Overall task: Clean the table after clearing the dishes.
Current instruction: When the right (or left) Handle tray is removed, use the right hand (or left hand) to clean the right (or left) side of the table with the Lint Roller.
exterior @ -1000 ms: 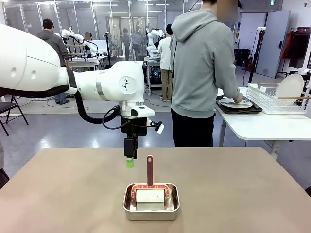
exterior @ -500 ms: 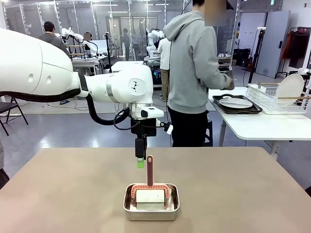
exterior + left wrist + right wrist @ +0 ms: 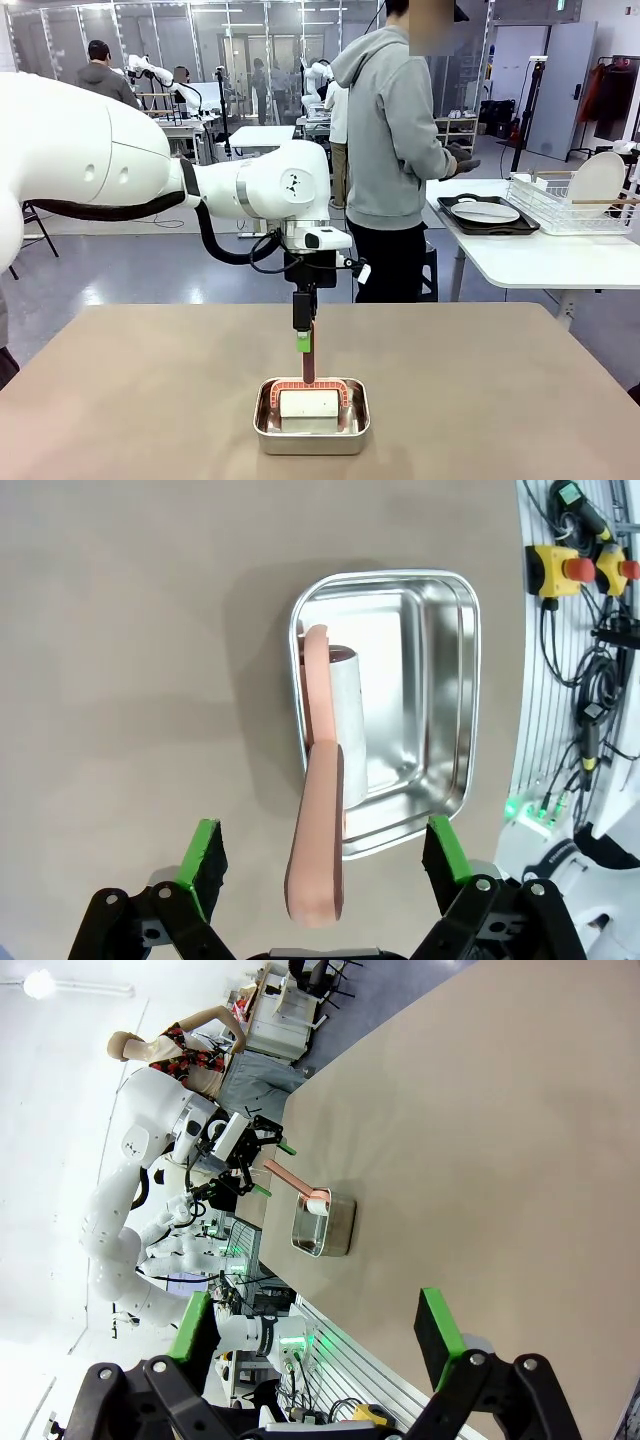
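Table (image 3: 120, 400): metal pan (image 3: 311, 442), roller handle (image 3: 309, 366) between left gripper's (image 3: 322, 840) spread fingers (image 3: 203, 865).

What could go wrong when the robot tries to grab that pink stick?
The open left gripper straddles the slim handle; if it shuts too near the tip, the handle might slip out. The white roller sits against one wall of the metal pan, so lifting it could snag the rim and drag or tip the pan.
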`<state>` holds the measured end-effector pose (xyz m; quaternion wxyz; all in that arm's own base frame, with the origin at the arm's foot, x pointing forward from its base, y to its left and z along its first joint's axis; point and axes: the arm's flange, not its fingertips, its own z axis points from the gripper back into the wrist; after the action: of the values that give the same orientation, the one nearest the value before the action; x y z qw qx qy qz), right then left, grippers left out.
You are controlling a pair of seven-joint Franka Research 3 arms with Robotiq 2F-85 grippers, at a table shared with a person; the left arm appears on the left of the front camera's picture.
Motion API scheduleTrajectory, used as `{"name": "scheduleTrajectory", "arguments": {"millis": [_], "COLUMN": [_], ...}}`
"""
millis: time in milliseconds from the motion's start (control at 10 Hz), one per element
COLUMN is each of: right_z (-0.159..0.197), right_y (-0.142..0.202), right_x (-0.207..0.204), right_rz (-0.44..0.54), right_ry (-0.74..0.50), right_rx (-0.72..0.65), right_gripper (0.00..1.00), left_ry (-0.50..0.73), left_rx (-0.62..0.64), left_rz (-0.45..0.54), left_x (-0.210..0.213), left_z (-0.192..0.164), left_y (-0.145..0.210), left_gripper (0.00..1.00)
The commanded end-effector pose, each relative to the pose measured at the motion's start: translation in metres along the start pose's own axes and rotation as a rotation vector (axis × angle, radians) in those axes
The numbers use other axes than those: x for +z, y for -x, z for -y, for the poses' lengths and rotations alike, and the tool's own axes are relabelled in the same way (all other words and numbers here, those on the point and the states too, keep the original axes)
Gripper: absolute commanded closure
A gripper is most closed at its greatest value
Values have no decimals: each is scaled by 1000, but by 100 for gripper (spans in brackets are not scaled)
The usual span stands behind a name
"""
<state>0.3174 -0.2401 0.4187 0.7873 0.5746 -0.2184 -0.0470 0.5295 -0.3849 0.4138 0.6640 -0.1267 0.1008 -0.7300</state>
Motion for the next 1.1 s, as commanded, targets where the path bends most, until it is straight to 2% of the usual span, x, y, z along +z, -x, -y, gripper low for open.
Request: {"name": "scheduleTrajectory", "arguments": {"millis": [0,400,500,1000], "right_z": [-2,-2,-2,-2], "right_y": [0,0,0,0], "right_x": [1,1,1,1], "right_rz": [7,7,7,7], "right_ry": [5,5,5,5], "right_rx": [6,6,6,6], "right_gripper": [0,0,0,0], "left_ry": [37,50,60,67], "left_rx": [8,8,15,31], "left_rz": [-36,-24,-28,-27], "left_x": [2,-1,-2,-4], "left_z": [-5,-7,-8,-7], "left_y": [-6,-7,-7,-6], "left_gripper": [0,0,3,52]}}
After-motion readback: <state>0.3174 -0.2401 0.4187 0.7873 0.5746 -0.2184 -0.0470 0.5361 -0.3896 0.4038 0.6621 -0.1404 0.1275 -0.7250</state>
